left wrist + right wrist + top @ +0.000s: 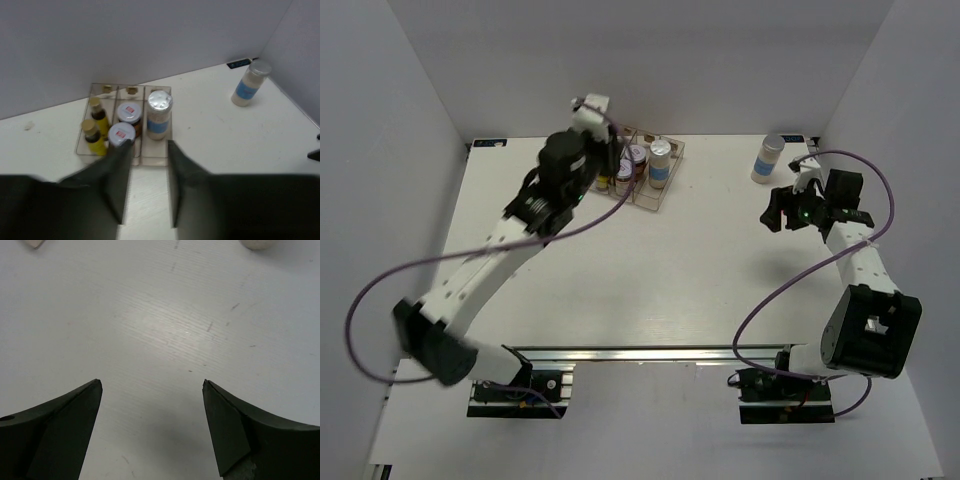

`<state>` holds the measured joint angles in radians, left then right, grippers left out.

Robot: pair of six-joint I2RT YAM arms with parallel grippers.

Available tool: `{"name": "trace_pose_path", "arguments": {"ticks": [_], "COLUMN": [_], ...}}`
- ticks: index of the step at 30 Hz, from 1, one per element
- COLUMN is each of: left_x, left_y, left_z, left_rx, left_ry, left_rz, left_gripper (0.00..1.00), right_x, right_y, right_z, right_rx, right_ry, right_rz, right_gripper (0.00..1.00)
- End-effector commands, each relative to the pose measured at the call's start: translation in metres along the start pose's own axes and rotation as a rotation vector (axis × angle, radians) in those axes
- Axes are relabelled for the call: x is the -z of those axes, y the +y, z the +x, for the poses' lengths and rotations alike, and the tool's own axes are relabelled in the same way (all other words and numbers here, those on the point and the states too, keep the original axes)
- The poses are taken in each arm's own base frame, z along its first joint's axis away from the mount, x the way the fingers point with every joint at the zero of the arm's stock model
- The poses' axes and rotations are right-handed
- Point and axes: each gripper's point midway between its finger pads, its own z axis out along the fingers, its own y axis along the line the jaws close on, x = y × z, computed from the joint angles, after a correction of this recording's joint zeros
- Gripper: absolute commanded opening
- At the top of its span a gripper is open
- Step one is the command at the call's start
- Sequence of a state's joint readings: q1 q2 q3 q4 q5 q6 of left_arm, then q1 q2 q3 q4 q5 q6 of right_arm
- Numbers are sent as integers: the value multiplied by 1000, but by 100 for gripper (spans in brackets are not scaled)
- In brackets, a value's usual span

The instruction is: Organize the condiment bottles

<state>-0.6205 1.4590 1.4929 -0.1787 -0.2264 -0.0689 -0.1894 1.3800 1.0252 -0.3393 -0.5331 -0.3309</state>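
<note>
A clear tray at the back holds two slim yellow bottles, two brown jars with pale lids and one white cylinder with a blue band. My left gripper hovers just in front of the tray, jaws a narrow gap apart, nothing between them; its left finger overlaps the nearer jar in this view. Another white bottle stands loose at the back right. My right gripper is open wide over bare table, a little nearer than that bottle.
White walls close in the table at the back and both sides. The tray sits near the back wall; my left arm stretches diagonally to it. A purple cable loops beside each arm. My right gripper sits at the right.
</note>
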Motion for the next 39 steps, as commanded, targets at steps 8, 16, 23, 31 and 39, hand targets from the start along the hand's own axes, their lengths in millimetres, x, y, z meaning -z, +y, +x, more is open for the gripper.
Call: {"name": "trace_pose_path", "arguments": {"ticks": [8,16,23,31,39], "left_x": [134,150,150,150,150], "left_y": [50,59,60,62,67], "left_z": [124,140,143,145,149], "left_rx": [-28,-48,-55,-67,-82], "left_ry": [150,123,141,148,157], "left_rz": [-74,-84,-91,-102,-126], "left_gripper": [82,84,85,85,85], "right_x": [-52,-127,-150,-154,-183], "right_y": [-67,-92,-135,-148,-159], "right_z": [-66,-95,-128,-136,-147], "right_rx": [-87,-38,-45,-56,-72], "right_ry": [-87,-108,-103,-98,-134], "right_rz": [210,306,482,533,510], "right_gripper": [89,89,89,87,86]}}
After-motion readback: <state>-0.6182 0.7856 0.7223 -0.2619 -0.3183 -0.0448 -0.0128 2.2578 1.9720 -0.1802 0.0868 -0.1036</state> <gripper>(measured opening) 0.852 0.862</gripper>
